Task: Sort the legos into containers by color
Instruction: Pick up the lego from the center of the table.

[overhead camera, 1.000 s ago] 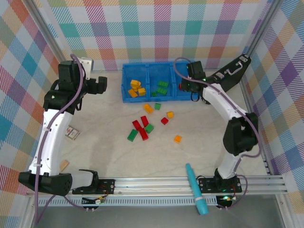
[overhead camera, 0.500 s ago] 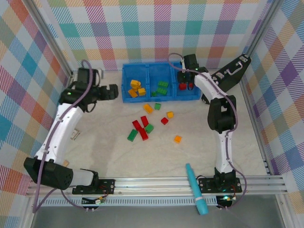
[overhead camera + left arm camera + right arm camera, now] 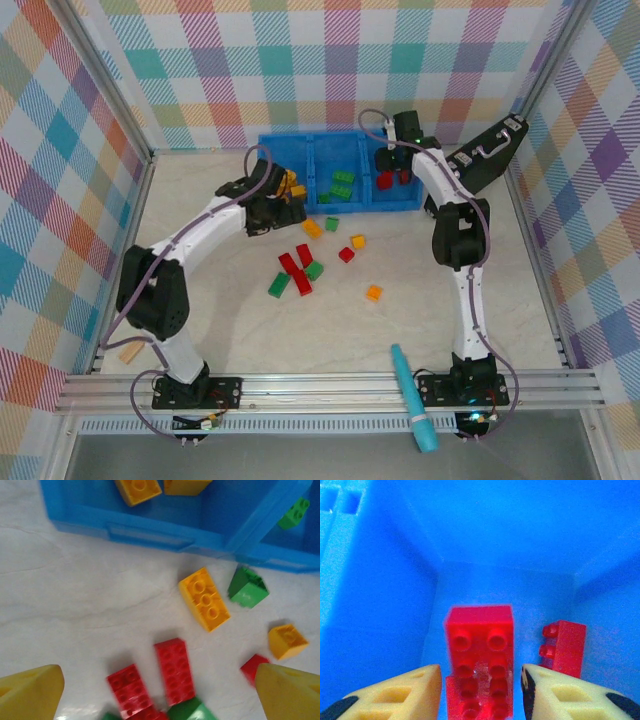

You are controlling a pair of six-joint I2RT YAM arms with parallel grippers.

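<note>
Above loose legos (image 3: 205, 599) left claw (image 3: 159, 692) gapes empty; right claw (image 3: 479, 695) open over red legos (image 3: 479, 642) in tray (image 3: 380, 580).

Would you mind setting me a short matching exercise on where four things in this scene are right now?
Things:
1. left gripper
2. right gripper
3. long yellow brick
4. teal tool

Places:
a. lying across the rail at the near edge
b. open, over the red bricks in the right compartment of the tray
c. flat on the table, just in front of the tray
d. open, over the loose bricks on the table

Pairs: 1-d, 2-b, 3-c, 4-a.
</note>
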